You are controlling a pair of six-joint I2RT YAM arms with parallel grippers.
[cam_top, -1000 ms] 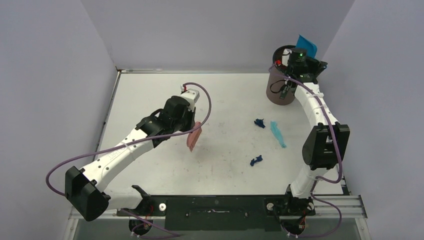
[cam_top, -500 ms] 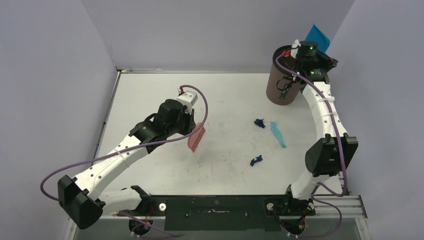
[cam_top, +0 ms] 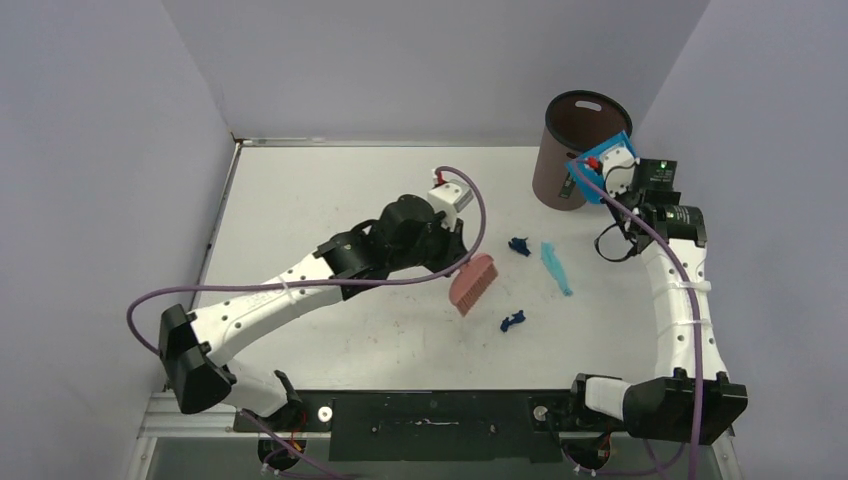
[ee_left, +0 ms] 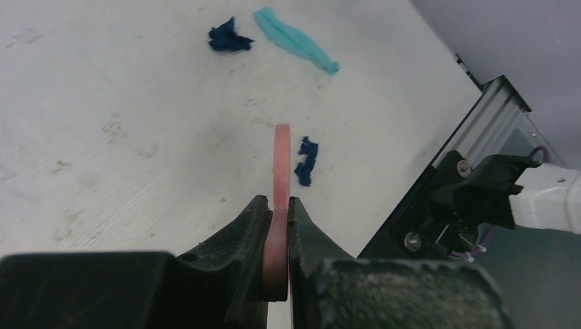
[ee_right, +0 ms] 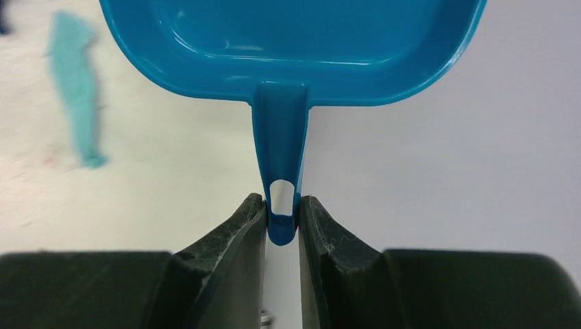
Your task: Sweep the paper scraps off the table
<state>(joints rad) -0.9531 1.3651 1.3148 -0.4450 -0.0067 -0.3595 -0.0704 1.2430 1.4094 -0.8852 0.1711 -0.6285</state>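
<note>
Left gripper (ee_left: 277, 205) clamped on pink brush (cam_top: 473, 283), swung right toward paper scraps (cam_top: 513, 321) | right gripper (ee_right: 281, 205) pinching blue dustpan (ee_right: 294, 48) handle, lowered from over bin (cam_top: 570, 150) | scraps crumpled: two dark-blue, one light-blue strip, right-centre of table (cam_top: 320, 200)

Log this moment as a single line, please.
left gripper: shut on pink brush | right gripper: shut on blue dustpan | paper scraps: three on table

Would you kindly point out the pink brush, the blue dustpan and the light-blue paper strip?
pink brush (cam_top: 473, 283): top external view, on its head.
blue dustpan (ee_right: 294, 41): right wrist view, on the pan's inner floor.
light-blue paper strip (ee_left: 294, 40): left wrist view, on its middle.
</note>
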